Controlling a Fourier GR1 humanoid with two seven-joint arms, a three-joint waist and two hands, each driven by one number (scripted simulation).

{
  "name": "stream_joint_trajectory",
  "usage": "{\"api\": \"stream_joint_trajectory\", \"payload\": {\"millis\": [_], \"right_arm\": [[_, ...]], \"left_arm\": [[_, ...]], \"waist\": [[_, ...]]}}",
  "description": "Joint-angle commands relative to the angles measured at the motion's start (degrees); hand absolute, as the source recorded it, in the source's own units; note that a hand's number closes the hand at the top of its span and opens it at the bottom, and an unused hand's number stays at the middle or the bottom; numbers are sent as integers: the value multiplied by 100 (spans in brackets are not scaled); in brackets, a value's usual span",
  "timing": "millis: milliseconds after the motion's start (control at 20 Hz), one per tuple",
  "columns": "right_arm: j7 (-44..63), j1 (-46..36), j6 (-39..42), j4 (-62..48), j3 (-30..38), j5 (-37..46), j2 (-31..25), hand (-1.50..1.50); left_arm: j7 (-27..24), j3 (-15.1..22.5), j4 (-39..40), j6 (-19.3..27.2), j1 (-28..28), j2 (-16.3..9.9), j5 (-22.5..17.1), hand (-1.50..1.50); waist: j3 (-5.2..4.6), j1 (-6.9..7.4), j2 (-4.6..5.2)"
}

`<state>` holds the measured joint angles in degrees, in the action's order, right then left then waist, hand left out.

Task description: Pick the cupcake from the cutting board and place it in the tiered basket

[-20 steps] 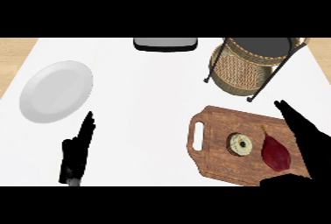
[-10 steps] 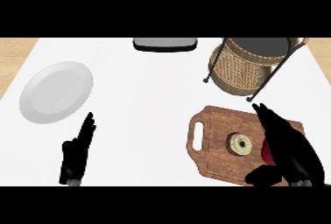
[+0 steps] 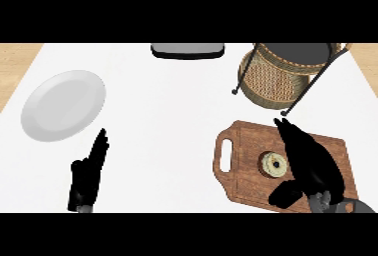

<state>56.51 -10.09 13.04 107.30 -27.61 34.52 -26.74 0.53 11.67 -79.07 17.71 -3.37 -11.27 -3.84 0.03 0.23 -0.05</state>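
Right hand [image 3: 314, 165] open wide over cutting board [image 3: 247, 172], fingers straight toward 11 o'clock, thumb spread at 7; holds nothing. Cupcake [image 3: 274, 163] on board just beside hand at its 9 o'clock. Tiered basket [image 3: 284, 75] at 12 from board. Left hand [image 3: 88, 172] rests open, w/ white plate [image 3: 63, 105] at its 11.

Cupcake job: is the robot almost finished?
Not yet. The cupcake sits on the cutting board, unlifted. The right robot hand hovers beside it, fingers straight, gripping nothing. The left robot hand rests open. Grabbing, lifting, and placing it in the basket remain.
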Motion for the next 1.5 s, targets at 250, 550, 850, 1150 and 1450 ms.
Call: {"api": "stream_joint_trajectory", "payload": {"millis": [250, 550, 850, 1150, 1450], "right_arm": [[724, 26, 718, -229, -168, 282, 583, -150], [710, -252, 1002, -596, 97, 214, 832, -150], [184, 34, 1226, -928, 350, 159, 602, -150], [-11, 38, 1295, -1138, 709, 287, 843, -150], [-288, 214, 1434, -1199, 902, 505, 1083, -150]], "left_arm": [[-32, -104, 28, -108, -78, 80, 91, 0], [214, -57, -135, -46, -28, 167, 242, 0], [-35, -167, 50, -43, -25, 284, 285, 0], [275, -371, 343, -244, 475, 291, 306, 0], [-165, -554, 187, -576, -169, 183, 260, 0]], "waist": [[-5, -14, 1], [-4, 2, 4], [-4, -29, 3], [-4, -35, 4], [-4, -21, 1]]}}
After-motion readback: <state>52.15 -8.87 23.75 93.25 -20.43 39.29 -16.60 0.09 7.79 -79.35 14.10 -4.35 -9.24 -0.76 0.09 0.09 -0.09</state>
